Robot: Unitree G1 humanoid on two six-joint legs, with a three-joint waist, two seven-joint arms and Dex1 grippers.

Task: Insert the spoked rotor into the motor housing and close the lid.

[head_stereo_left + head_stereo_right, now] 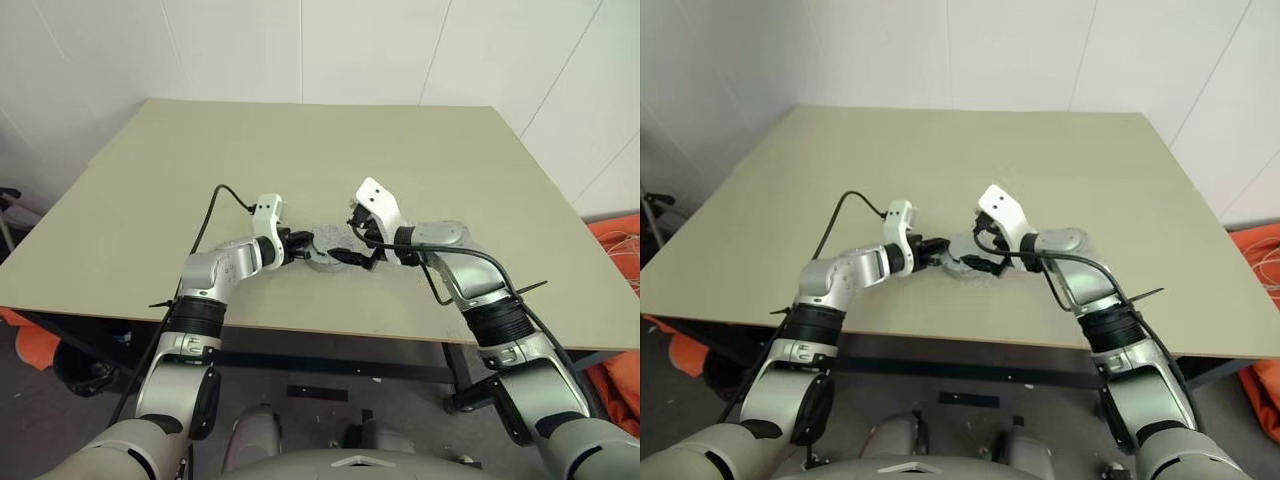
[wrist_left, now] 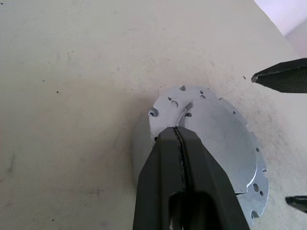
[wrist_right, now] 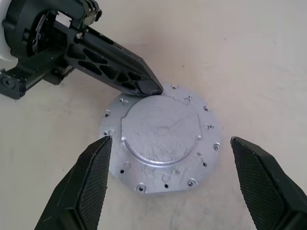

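Observation:
The motor housing [image 2: 140, 143] is a short round cylinder standing on the table. The lid [image 3: 160, 139] lies flat and closed on top of it, showing a silvery face with small holes around the rim and a raised round centre. The spoked rotor is hidden. My left gripper [image 2: 177, 130] is shut with nothing between its fingers, and its tips rest on the lid's rim. My right gripper [image 3: 170, 141] is open and hangs just above the lid without touching it, one finger to each side. In the left eye view the lid [image 1: 325, 248] sits between both hands.
The beige table [image 1: 330, 150] stretches wide and bare beyond the housing. Its front edge [image 1: 330, 328] runs close below my hands. Orange cloth [image 1: 620, 245] lies on the floor off the right side. A white wall stands behind.

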